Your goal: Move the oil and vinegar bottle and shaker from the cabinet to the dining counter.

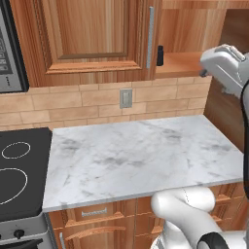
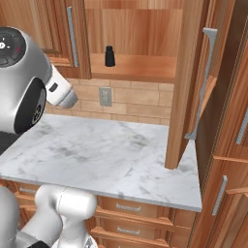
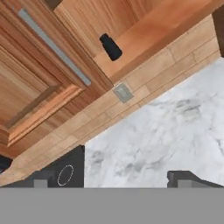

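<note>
Marble surface (image 1: 141,155), white-grey veined, runs under the wall cabinet (image 1: 92,39); nothing on the stretch in view. Tan brick backsplash (image 1: 73,104) behind it, grey wall outlet (image 2: 105,96) set in the bricks. Black stovetop (image 1: 19,170) butts the surface's left end, microwave edge (image 1: 9,48) above it. Wooden drawers (image 2: 131,213) below the surface front. Cabinet left door closed with silver bar handle (image 1: 151,36); right door (image 2: 193,82) swung open, edge-on in the right base view. Shaker (image 2: 110,56), small and black, stands upright on the cabinet shelf (image 2: 140,68), near the shelf's left end, alone there. Jaws spread wide, holding nothing; gripper (image 3: 127,179) up in the air over the surface, tips seen at bottom of hand view. Shaker is well ahead of and above the jaws, not touching. Outlet sits between jaws and shelf in hand view. Oil and vinegar bottle: can't tell where.
</note>
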Motion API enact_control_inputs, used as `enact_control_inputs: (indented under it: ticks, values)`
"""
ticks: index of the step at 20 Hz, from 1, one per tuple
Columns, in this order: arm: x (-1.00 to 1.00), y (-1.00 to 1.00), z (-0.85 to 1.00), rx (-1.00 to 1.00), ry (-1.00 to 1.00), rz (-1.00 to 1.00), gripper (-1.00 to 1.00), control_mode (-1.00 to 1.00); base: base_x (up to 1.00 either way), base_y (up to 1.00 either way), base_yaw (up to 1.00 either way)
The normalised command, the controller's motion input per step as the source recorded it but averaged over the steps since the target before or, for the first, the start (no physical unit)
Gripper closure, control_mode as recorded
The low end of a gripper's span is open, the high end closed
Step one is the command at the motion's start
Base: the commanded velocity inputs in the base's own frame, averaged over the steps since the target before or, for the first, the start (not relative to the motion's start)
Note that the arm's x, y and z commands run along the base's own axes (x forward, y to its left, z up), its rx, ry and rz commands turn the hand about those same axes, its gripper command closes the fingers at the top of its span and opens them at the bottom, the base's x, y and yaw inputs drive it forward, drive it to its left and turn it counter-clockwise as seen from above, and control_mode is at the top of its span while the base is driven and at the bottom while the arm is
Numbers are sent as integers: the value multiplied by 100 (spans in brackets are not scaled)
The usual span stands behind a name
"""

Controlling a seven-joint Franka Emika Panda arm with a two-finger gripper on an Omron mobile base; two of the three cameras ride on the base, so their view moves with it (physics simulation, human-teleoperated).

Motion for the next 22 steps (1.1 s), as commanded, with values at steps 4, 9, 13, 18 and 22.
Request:
enact_control_inputs:
  ticks: [4,9,13,18,22]
  values:
    - [63,37,8,-25,-1,12,-100,-100,0,0,0]
    - [58,30,12,-23,-4,9,-100,-100,0,0,0]
    - [52,17,13,-7,0,7,-100,-100,0,0,0]
    - [51,10,16,-10,0,4,-100,-100,0,0,0]
    - [44,10,14,-13,0,2,-100,-100,0,0,0]
